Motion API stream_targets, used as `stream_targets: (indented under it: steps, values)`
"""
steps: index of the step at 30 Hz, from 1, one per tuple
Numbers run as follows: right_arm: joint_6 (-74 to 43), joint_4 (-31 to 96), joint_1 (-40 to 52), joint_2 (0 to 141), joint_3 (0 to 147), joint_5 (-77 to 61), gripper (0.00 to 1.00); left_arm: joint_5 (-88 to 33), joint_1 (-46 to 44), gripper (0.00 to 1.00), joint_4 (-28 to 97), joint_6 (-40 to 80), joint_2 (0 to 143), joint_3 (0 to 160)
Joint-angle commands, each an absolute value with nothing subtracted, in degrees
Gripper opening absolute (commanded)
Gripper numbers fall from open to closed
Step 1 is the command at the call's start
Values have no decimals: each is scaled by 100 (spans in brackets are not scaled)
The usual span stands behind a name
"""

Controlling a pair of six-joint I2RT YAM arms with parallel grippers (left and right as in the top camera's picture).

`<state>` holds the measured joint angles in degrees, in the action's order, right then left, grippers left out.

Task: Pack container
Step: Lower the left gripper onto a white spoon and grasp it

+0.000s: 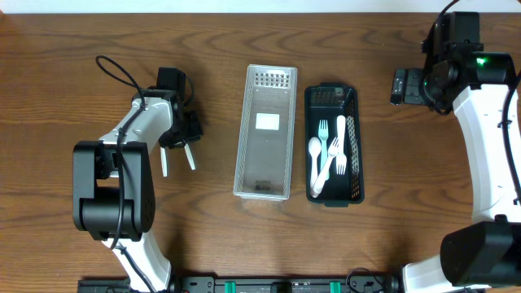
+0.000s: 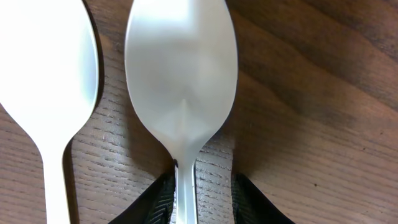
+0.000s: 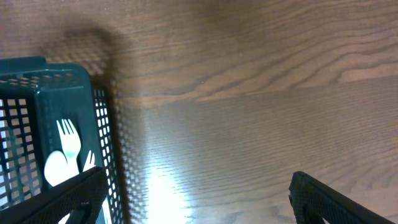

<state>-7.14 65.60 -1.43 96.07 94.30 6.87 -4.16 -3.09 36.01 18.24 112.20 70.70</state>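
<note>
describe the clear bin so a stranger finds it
Two long bins sit side by side on the brown wooden table. The clear plastic bin is the left one, holding no cutlery; the dark green mesh basket holds white cutlery.

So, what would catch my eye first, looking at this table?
Probably the dark basket right of centre, holding white forks and spoons, beside a clear tray with no cutlery in it. Then two more white spoons lying on the wood at the left, one with its handle between the fingers of the left end effector.
</note>
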Motion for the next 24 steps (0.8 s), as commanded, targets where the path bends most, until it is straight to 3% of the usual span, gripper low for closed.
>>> stream_targets:
  steps: [1, 15, 19, 24]
  values:
    - [-661, 6580, -158, 9603, 9397, 663, 96, -493, -285, 32, 3680, 1874, 11439, 6997]
    - [-659, 6580, -161, 9603, 9397, 663, 96, -493, -285, 19, 3691, 1876, 11439, 6997]
    - [-659, 6576, -161, 9603, 9397, 666, 96, -493, -285, 6, 3706, 1874, 11439, 6997]
    - [-661, 6543, -161, 9603, 9397, 729, 96, -493, -285, 6, 3699, 1874, 11430, 7000]
